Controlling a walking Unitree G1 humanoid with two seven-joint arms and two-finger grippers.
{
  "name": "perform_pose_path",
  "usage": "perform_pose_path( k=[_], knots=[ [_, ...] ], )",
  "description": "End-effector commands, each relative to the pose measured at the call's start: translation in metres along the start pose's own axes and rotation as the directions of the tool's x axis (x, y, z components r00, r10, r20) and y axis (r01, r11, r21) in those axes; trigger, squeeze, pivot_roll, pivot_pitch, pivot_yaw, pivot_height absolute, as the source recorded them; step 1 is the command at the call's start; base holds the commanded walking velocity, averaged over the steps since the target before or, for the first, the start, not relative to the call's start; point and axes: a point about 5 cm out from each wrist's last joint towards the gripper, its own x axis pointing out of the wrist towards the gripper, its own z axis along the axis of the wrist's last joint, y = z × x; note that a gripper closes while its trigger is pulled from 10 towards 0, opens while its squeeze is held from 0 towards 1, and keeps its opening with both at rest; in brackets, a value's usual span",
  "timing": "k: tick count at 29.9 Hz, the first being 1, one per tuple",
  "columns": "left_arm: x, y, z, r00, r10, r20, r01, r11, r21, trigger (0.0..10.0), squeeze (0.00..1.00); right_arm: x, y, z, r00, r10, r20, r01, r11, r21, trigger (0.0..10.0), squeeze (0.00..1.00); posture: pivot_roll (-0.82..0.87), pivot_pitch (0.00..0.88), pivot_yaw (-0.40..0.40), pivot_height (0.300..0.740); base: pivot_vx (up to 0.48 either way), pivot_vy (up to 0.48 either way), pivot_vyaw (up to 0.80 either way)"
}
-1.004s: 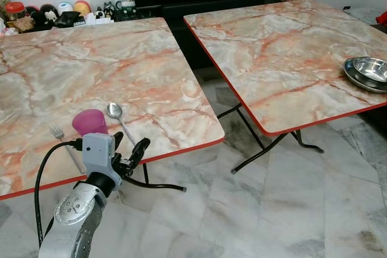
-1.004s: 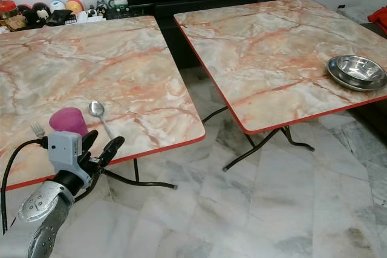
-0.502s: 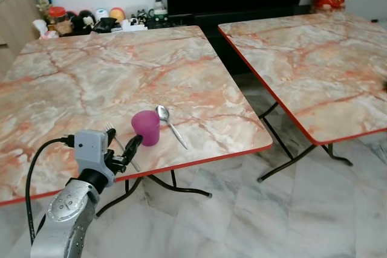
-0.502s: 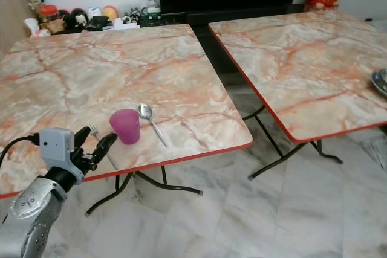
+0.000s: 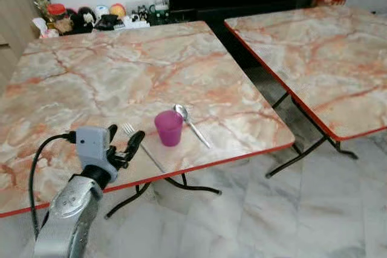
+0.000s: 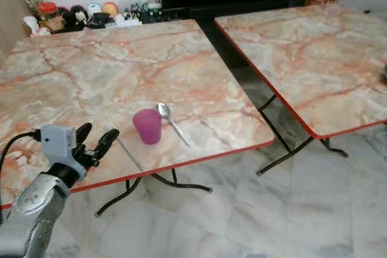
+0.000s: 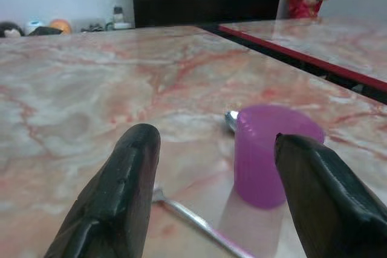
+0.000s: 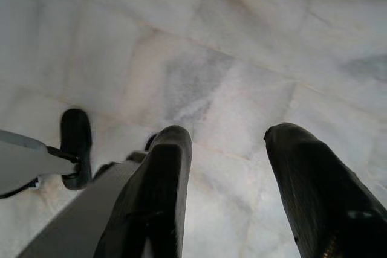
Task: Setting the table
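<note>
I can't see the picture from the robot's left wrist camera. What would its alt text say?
The left gripper, open, points low across a marbled table at a purple cup, with a fork lying between its black fingers. A spoon bowl peeks from behind the cup; a second table stands beyond.

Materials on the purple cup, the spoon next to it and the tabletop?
Purple cup: looks like translucent plastic, matte, light glowing through its wall. Silver spoon: likely polished metal, bright glints. Marble-patterned tabletop: glossy, probably printed laminate rather than stone, given the thin red edge and folding legs.
</note>
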Motion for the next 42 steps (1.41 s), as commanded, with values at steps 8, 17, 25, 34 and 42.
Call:
perform_pose_path(
  k=[8, 17, 25, 34, 42],
  knots=[
    [0.0007, -0.0006, 0.004, 1.0, -0.005, 0.001, 0.005, 1.0, 0.02, 10.0, 0.0, -0.0018, 0.0011, -0.0078, 1.0, 0.0, -0.022, 0.0, 1.0, 0.008, 10.0, 0.0, 0.04, 0.123, 0.002, 0.74, 0.0, 0.0, 0.0],
    [0.001, -0.0026, 0.0062, 1.0, -0.018, 0.013, 0.018, 1.0, 0.022, 10.0, 0.0, -0.0023, 0.0012, -0.0094, 1.0, -0.003, -0.024, 0.003, 1.0, 0.013, 10.0, 0.0, 0.04, 0.122, 0.004, 0.74, 0.088, 0.0, 0.0],
    [0.0006, -0.0055, 0.0062, 0.999, -0.035, 0.013, 0.034, 0.999, 0.024, 10.0, 0.0, -0.002, 0.0005, -0.0084, 1.0, -0.007, -0.022, 0.007, 1.0, 0.013, 10.0, 0.0, 0.04, 0.122, 0.004, 0.74, 0.396, 0.0, 0.0],
    [0.0006, -0.0069, 0.0063, 0.999, -0.042, 0.014, 0.042, 0.999, 0.023, 10.0, 0.0, -0.0021, -0.0016, -0.0084, 1.0, -0.01, -0.021, 0.01, 1.0, 0.014, 10.0, 0.0, 0.04, 0.122, 0.004, 0.74, 0.411, 0.0, 0.0],
    [0.0019, -0.0089, 0.0087, 0.998, -0.054, 0.026, 0.055, 0.998, -0.024, 10.0, 0.0, -0.0022, -0.0031, -0.0086, 1.0, -0.015, -0.021, 0.015, 1.0, 0.013, 10.0, 0.0, 0.04, 0.124, 0.004, 0.74, 0.153, 0.0, 0.0]
  ],
)
